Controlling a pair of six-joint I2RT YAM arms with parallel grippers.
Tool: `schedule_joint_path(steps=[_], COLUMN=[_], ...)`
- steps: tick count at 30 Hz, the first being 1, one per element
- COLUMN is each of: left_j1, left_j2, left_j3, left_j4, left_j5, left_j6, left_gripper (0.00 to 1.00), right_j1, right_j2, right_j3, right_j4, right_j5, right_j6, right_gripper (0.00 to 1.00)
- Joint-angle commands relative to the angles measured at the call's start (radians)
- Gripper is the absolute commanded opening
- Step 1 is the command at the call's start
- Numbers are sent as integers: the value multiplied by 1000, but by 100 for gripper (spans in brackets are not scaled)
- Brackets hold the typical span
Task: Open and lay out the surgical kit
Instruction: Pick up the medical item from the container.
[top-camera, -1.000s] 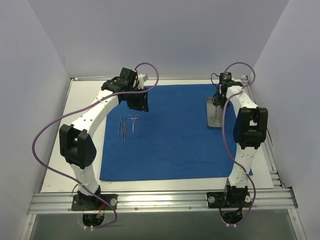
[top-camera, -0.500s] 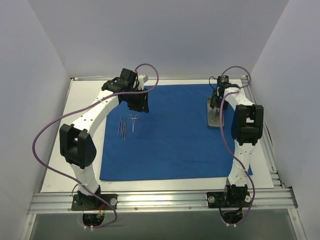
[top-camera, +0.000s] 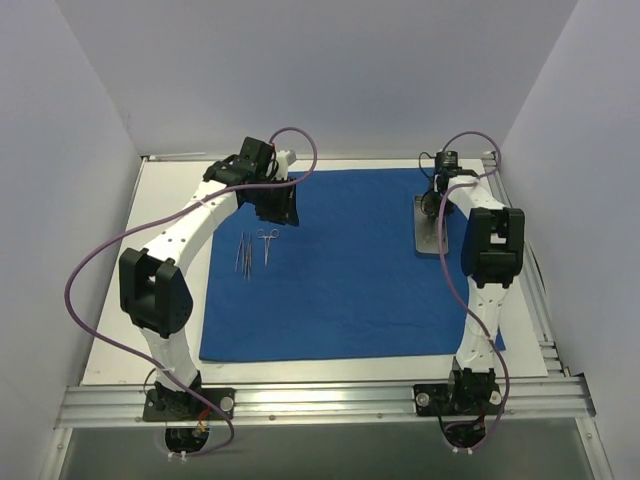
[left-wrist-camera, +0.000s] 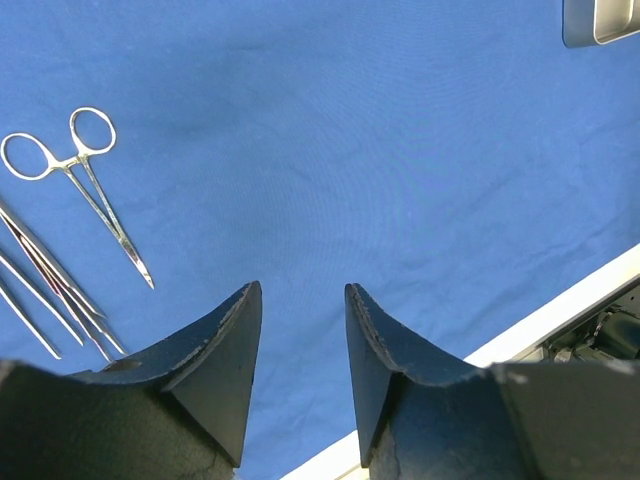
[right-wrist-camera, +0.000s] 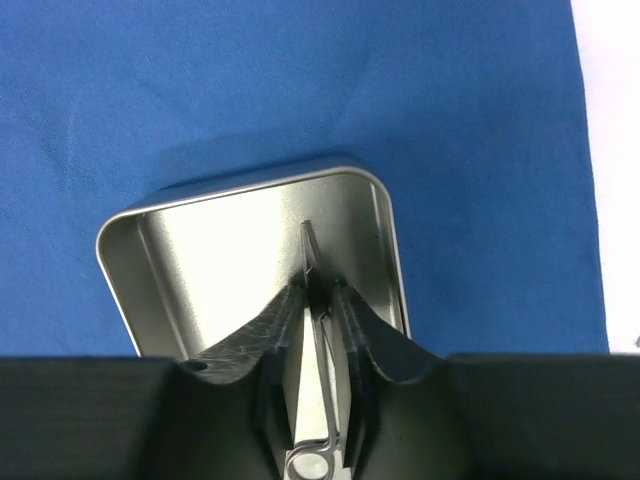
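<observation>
Here right gripper (right-wrist-camera: 318, 287) pinches forceps (right-wrist-camera: 308, 250) inside metal tray (right-wrist-camera: 200, 260)

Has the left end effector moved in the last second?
No. The left end effector holds the same spot, just past the laid-out forceps on the blue cloth.

Matt cloth (top-camera: 350, 290), shiny metal tray (right-wrist-camera: 200, 260)

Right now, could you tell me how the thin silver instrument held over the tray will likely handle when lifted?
Probably stiff and light: the instrument is a slim metal strip. Polished and pinched only narrowly by the fingers of the right gripper, it may slip or pivot. The tray looks thin-walled, so a snag could shift it.
</observation>
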Motion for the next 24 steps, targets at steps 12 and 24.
schedule_joint_path(steps=[12,24], left_j1=[5,-4], left_j2=[-56,-76], left_j3=[-29,-32], left_j4=[67,139], left_j5=[69,166], left_j6=[-9,-15], left_gripper=[94,94], right_j1=[4,4], right_j2=[-56,-225], right_j3=[49,-28], right_j4=[-128,-139], right_j5=[-11,-8], right_j6=[33,27], right_gripper=[0,0])
